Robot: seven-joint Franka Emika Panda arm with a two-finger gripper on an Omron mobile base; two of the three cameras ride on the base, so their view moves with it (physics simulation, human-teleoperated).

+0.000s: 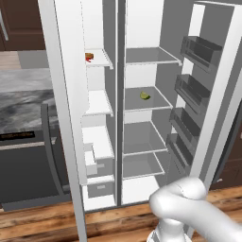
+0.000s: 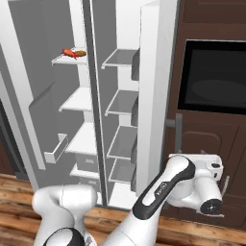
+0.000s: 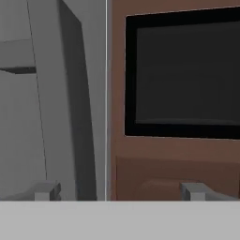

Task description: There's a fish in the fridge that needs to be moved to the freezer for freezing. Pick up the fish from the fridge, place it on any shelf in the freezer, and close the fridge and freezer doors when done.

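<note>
The fish is lying on the top white shelf of the freezer — the narrow compartment — with a small brown lump just beside it. Judging from this, the transfer looks done and what is left is closing the two doors.

The tool is sitting low and well to the right of the fridge, out past the edge of the open fridge door. In the hand view its two tips are standing wide apart with nothing between them, pointing at the seam where the door's grey side is meeting the brown cabinet and its dark oven window. So the door is lying to the tool's left, edge-on, its long axis running upright; a push would probably have to come from the cabinet side, sweeping it back toward the shelves. The freezer door is standing open on the far left, well apart from the tool — the farther of the two.

A yellow-green fruit is resting on a middle fridge shelf. The fridge door's handle is hard to make out from here — a grey bar near the arm in the right base view may be it, but I cannot tell. The fish is tiny, so which way its pointed end is facing is uncertain.
</note>
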